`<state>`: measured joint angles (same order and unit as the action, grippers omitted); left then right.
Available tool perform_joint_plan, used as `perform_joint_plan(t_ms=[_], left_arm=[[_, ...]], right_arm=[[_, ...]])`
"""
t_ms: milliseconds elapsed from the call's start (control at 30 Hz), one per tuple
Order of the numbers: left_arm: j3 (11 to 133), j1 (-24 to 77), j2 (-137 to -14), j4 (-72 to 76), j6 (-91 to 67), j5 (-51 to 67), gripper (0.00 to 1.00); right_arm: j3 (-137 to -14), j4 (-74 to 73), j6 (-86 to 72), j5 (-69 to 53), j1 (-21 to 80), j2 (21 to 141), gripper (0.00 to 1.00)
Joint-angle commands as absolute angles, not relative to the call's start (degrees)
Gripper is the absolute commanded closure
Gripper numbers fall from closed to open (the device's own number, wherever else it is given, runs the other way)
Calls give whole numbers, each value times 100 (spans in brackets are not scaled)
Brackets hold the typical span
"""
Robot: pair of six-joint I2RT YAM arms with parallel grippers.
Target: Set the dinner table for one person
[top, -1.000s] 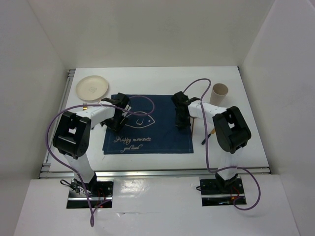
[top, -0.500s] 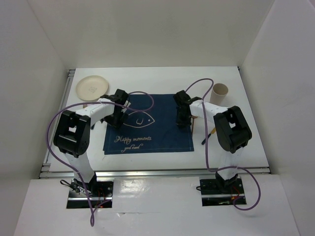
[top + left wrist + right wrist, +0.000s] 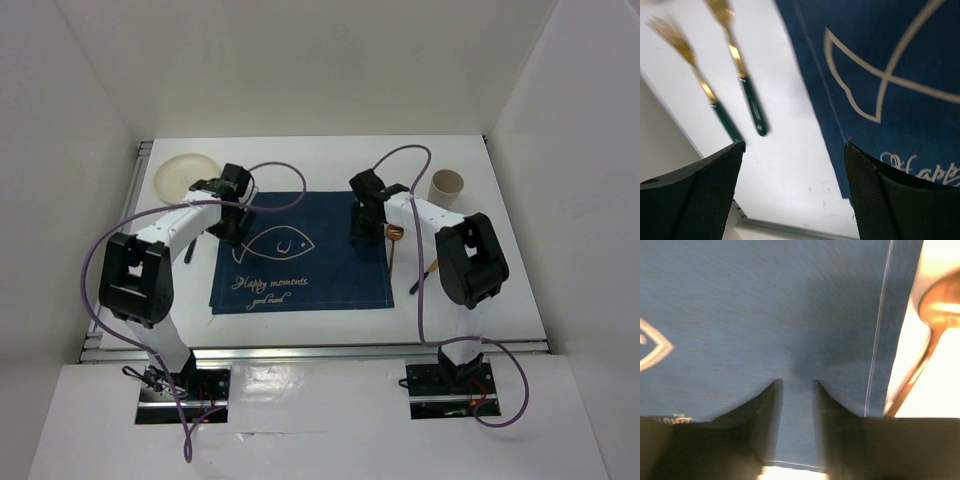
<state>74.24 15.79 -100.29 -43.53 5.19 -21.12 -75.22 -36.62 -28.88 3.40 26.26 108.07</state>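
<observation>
The white dinner table (image 3: pixel 320 165) carries a navy placemat (image 3: pixel 300 270) with a white fish outline. My left gripper (image 3: pixel 226 228) hangs open over the mat's left edge, with bare table (image 3: pixel 790 165) between its fingers (image 3: pixel 715 180). Two gold forks with green handles (image 3: pixel 751 100) lie just beyond it on the table. My right gripper (image 3: pixel 796 385) stands open over the placemat (image 3: pixel 765 305) near its right edge, nothing between its fingers. A gold spoon (image 3: pixel 940 310) lies on the table beside that edge, its bowl (image 3: pixel 394 233) visible from above.
A cream plate (image 3: pixel 185 172) sits at the far left and a beige cup (image 3: pixel 446 187) at the far right. Another dark-handled utensil (image 3: pixel 422 278) lies right of the mat. White walls enclose three sides; an aluminium rail (image 3: pixel 320 350) runs along the near edge.
The right gripper was shut and now stands open, a little farther back; the spoon's bowl shows beside the mat. The left gripper has moved toward the far left, nearer the plate.
</observation>
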Motion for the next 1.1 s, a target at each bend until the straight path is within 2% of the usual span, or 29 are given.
perform_joint_plan(t_ms=[0,67,200,233,267,400,500,600,633,767,833,933,1067], left_arm=[[7857,1328,-9484,-3913,211,-2372,13],[8198,995,-9483,-3640,158,-2383,11],[9358,-261,-9939,-3717,-491,-462,11],[9656,-707,-10375,-3935,-605,265,13],[9981,-868,-10650,-4077,-780,455,14],[12454,-1143,-12196,-5069,-914,-209,16],[13138,-1292,-12891,-5213,-914,-711,16],[12720,-1546,-12894,-4373,-1081,-993,16],[12248,-1599,-12754,-4107,-1151,-1071,16],[11821,-1959,-12910,-3621,-1309,-862,16],[11908,-2074,-13095,-3621,-1310,-634,16],[11988,-2241,-13385,-3674,-1169,393,16],[11560,-2294,-13491,-3613,-906,870,17]], right_arm=[[-8059,-3858,-2619,238,2654,10495,42],[-8007,-3683,-2619,28,2654,10161,37],[-7954,-3604,-2619,-210,2654,9879,36],[-7954,-3604,-2619,-211,2654,9818,36],[-7954,-3604,-2619,-211,2654,9817,36],[-7726,-3533,-2680,-316,2654,9756,39],[-7726,-3480,-2681,-474,2707,9869,40],[-7857,-3551,-2505,-632,2707,10107,41],[-7988,-3638,-2427,-633,2707,10177,41],[-8331,-3937,-2373,-580,2707,10511,42],[-8446,-4052,-2373,-641,2707,10626,43],[-8446,-4052,-2426,-790,2707,10748,45],[-8744,-4201,-2426,-791,2707,10995,45]])
